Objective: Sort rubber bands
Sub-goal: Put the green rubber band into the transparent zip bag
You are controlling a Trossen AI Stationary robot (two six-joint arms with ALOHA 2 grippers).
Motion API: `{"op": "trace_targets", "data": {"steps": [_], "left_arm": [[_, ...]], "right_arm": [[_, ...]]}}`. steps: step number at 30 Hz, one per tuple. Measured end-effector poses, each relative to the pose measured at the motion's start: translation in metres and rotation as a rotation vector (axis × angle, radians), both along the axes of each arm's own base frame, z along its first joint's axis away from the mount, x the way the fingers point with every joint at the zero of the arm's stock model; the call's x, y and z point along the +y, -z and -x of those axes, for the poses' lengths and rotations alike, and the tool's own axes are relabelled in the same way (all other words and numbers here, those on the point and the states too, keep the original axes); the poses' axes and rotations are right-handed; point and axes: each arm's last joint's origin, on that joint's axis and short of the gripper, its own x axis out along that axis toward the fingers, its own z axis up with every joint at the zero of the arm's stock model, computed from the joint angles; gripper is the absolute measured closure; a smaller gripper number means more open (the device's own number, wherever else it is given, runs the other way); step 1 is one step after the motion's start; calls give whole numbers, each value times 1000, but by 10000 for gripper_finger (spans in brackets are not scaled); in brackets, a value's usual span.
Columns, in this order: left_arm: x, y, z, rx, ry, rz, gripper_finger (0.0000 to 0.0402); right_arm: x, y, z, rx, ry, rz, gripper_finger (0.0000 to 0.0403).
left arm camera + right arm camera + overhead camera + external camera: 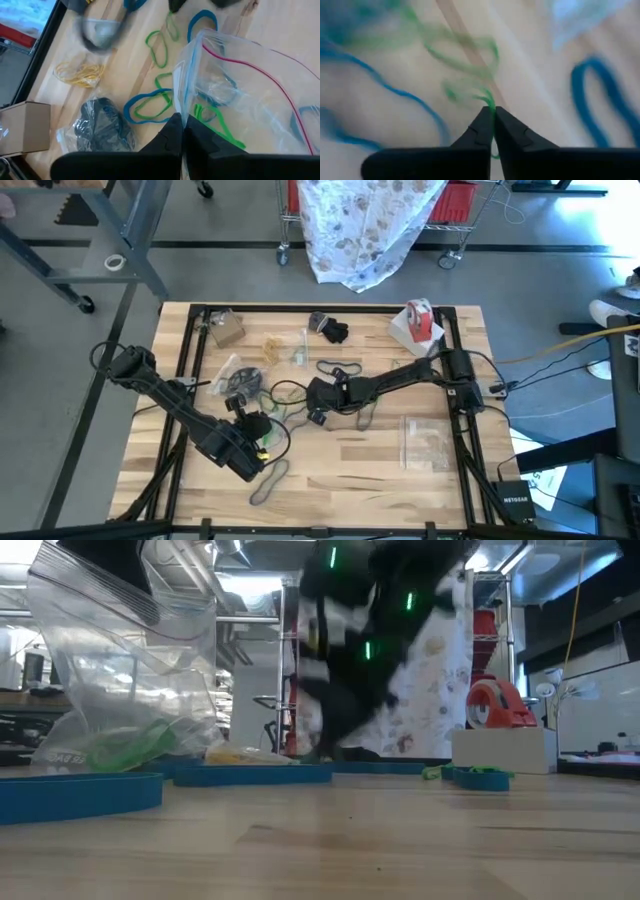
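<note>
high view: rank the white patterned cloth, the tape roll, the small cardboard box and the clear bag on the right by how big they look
1. White patterned cloth, by far the largest.
2. Clear bag on the table's right side.
3. Tape roll and small cardboard box: they look about alike, so I will not rank them.

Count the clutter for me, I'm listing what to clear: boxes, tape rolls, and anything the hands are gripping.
Brown cardboard box: 1
White box: 1
Tape roll: 1
Clear bag pinched in the left hand: 1
Green rubber band pinched in the right hand: 1
Total: 5
</note>
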Motion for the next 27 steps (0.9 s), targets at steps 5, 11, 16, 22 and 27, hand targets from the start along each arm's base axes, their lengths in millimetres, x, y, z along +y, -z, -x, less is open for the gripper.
{"op": "trace_targets", "data": {"steps": [5, 11, 16, 22, 27], "left_arm": [[0, 0, -1, -11, -5, 8, 401], [-4, -1, -8, -80, -8, 56, 401], [-4, -1, -14, -129, -17, 93, 401], [-5, -2, -18, -164, -20, 118, 401], [-4, -3, -22, -188, -27, 133, 401]], "right_arm": [[42, -55, 9, -149, -109, 16, 398], [97, -96, 16, -320, -201, 40, 396], [127, -103, 12, -453, -304, 67, 396], [134, -90, -1, -512, -329, 65, 395], [133, -77, -9, -518, -341, 99, 395]]}}
